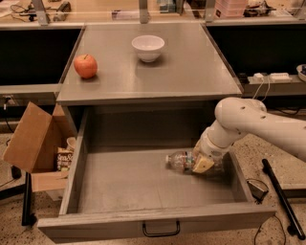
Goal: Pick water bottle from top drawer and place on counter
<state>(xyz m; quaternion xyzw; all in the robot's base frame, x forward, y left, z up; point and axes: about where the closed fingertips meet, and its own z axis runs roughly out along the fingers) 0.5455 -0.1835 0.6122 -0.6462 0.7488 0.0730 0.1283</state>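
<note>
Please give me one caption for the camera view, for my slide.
White robot arm's gripper on a small clear plastic water bottle lying in the open grey top drawer.

The claw [203, 164] sits low in the open top drawer [119, 182], at the water bottle [178, 160] lying on its side. An apple [85, 66] and a white bowl [148, 48] stand apart on the surface [191, 72].

An open cardboard box [31, 139] sits on speckled floor [12, 229]; a tan bench [95, 7] runs behind
</note>
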